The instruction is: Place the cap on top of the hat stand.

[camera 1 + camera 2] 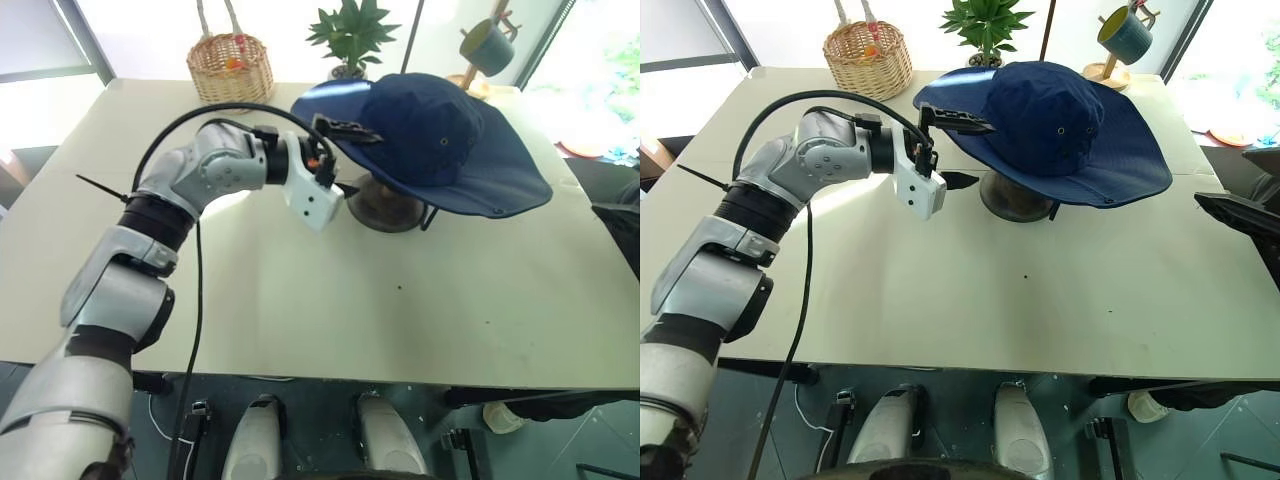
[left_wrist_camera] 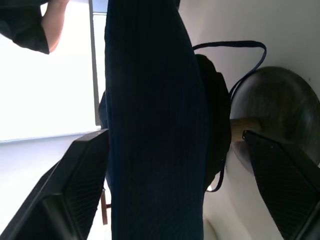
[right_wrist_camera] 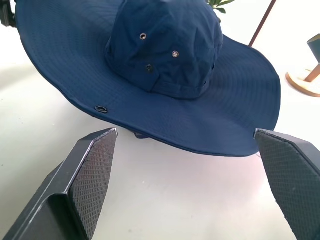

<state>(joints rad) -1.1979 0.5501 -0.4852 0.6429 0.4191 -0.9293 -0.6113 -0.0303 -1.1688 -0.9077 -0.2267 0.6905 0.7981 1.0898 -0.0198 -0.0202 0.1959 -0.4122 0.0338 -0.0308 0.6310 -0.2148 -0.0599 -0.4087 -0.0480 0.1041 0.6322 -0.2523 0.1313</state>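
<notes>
Basket [image 1: 231, 66] sits at the far left of your table [image 1: 300, 300]. Next, your left claw [image 1: 958, 150] has its fingers spread wide on either side of the cap's brim without pinching it. The cap [image 1: 1050, 125] already rests on the hat stand [image 1: 1015, 198], covering its top so only the base shows. Your right claw [image 3: 190, 175] stands open too, facing the cap from nearby.
</notes>
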